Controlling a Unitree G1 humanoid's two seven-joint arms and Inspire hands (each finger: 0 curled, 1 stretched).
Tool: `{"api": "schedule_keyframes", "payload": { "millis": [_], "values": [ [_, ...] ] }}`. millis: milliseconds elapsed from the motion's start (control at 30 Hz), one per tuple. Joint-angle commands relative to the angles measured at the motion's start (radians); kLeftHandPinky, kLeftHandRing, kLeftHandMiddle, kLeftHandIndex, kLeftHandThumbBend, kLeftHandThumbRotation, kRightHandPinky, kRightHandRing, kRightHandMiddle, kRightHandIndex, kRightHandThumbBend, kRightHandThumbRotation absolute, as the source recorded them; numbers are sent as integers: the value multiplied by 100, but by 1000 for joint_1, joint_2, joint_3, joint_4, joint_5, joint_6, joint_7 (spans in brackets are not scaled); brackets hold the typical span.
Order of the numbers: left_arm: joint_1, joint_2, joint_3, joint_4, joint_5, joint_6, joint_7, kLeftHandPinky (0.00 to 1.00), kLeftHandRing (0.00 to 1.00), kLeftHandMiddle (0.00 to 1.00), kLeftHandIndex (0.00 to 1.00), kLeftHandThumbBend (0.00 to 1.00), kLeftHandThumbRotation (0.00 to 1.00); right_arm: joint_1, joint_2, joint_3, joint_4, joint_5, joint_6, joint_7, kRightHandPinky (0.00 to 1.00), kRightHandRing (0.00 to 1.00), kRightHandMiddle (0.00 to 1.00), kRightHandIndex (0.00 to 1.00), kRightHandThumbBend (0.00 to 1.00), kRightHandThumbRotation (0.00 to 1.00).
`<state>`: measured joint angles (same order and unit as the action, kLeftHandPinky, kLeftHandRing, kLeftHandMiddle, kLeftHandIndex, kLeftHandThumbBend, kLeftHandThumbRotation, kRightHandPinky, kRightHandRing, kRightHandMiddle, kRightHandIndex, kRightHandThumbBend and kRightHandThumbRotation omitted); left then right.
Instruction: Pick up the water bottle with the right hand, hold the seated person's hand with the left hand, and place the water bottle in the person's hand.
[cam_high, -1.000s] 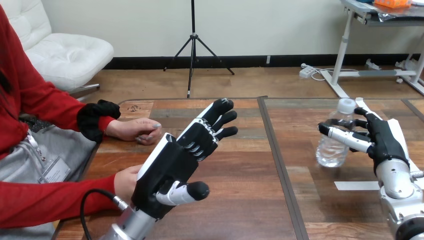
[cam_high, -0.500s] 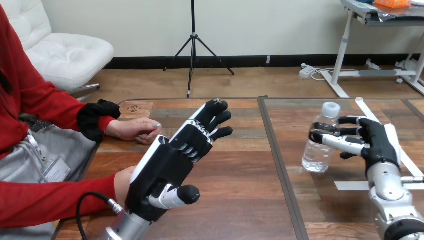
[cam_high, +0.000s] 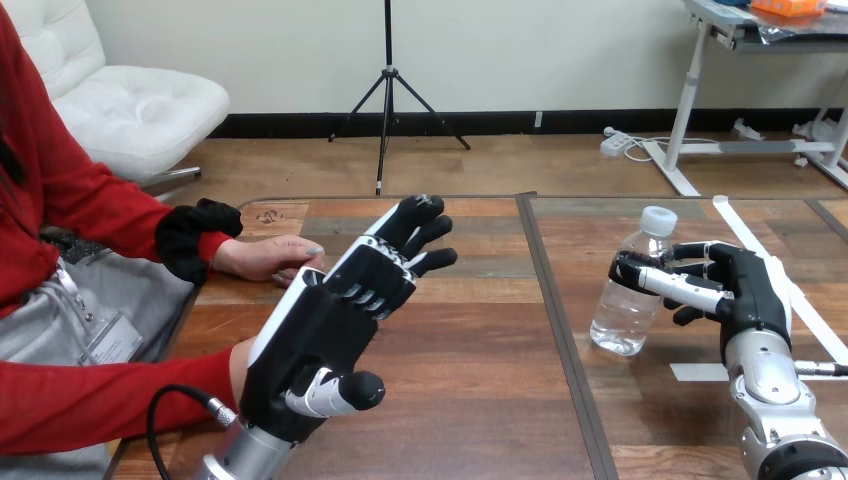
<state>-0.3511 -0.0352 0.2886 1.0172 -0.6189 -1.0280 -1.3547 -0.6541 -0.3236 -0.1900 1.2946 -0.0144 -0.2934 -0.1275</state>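
A clear plastic water bottle (cam_high: 624, 312) with a white cap leans slightly, right of the table's middle seam. My right hand (cam_high: 748, 292) is shut on it, thumb across its front and fingers round its far side. My left hand (cam_high: 325, 320) is raised at the lower left, open, with straight fingers pointing up and away. Just behind its heel shows the person's hand at the view's lower left (cam_high: 240, 366), red sleeved; whether the two touch I cannot tell. The person's other hand (cam_high: 268, 258) rests palm down on the table, farther back.
The wooden table (cam_high: 480, 360) has a dark seam running down its middle. White tape strips (cam_high: 702, 371) lie on the right half, near my right arm. The person sits at the left edge.
My right hand has carried the bottle leftward toward the table's middle. My left hand has drifted a little left and down, still open.
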Motion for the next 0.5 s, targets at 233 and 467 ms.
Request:
{"api": "schedule_keyframes", "payload": {
  "millis": [233,467],
  "values": [
    [-36,-11,17,-36,-16,0,-19,88,95,95,92,100,59,-43,14,-48,-38,51,-69,31,24,30,40,43,85,0],
    [-43,-13,22,-29,-21,8,-30,88,94,95,92,100,58,-29,27,-55,-55,69,-102,44,25,30,41,44,84,0]
  ]
}}
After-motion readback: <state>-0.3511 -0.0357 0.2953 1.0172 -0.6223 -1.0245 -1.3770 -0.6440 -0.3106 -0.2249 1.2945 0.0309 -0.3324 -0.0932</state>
